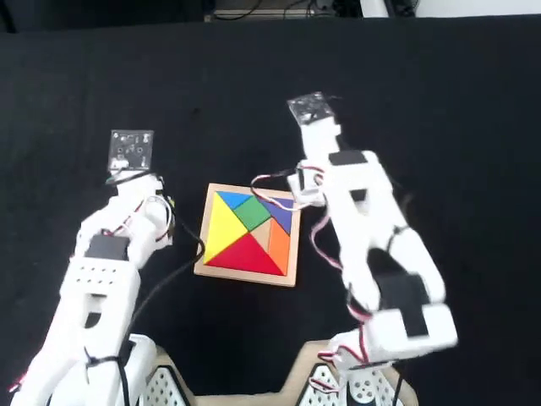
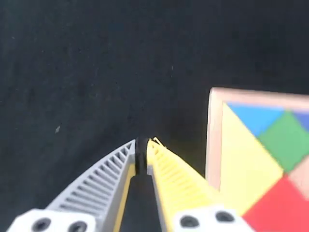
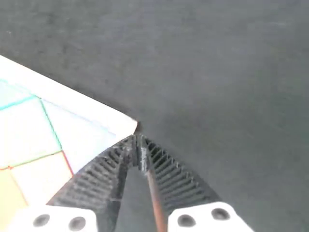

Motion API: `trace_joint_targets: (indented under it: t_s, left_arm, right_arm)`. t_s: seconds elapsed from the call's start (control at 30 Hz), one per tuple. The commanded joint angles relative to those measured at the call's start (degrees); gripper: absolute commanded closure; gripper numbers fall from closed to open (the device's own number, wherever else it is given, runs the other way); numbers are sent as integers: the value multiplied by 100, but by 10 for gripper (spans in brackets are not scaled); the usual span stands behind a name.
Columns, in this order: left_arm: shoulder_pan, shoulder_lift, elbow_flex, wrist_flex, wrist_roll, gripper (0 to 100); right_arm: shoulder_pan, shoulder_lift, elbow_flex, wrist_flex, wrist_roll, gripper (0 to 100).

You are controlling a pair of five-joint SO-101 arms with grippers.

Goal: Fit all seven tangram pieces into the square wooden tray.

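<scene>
Black table [image 1: 439, 101]: the square wooden tray [image 1: 205, 228] lies between two arms, with tangram pieces [image 1: 247, 254] filling it, seemingly all seven. The left gripper [image 2: 143, 144], fingers pressed together, sits just beside the tray's edge. The right gripper [image 3: 137, 141], likewise closed, sits at a tray corner.

Smooth pieces [image 1: 226, 233] in a pale wooden tray [image 1: 245, 276] on matt black cloth [image 1: 439, 101].

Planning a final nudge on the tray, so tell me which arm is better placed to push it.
Probably right. The right tool, shut, sits at a corner of the wooden tray; the left tool, also shut, is over the black cloth, apart from the tray's side.
</scene>
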Motion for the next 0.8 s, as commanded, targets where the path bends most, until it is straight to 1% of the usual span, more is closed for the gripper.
trace_joint_targets:
  t_s: [0.0,0.13,0.23,0.3,0.33,0.4,0.47,0.5,0.6,0.77]
  left_arm:
    - [435,-149,22,-422,176,945]
    - [822,264,-13,-967,659,941]
    - [1033,1196,-31,-1433,677,941]
    - [1024,1864,-180,-1679,668,944]
    - [980,2163,-365,-1662,668,945]
    - [866,2453,-760,-1327,668,945]
    - [857,2523,-980,-967,668,945]
    - [884,2523,-998,-914,668,945]
    - [998,2523,-989,-958,668,945]
    - [998,2523,-989,-958,668,945]
  right_arm:
    - [-44,532,-611,70,-97,988]
    - [123,848,-690,70,-88,988]
    - [114,848,-708,79,-88,988]
    - [114,848,-708,79,-88,988]
    - [114,848,-708,79,-88,988]
    - [97,848,-708,79,-62,988]
    - [70,866,-725,62,-53,988]
    - [18,866,-743,44,-53,988]
    - [-211,910,-884,44,-44,988]
    - [-536,910,-989,35,-44,988]
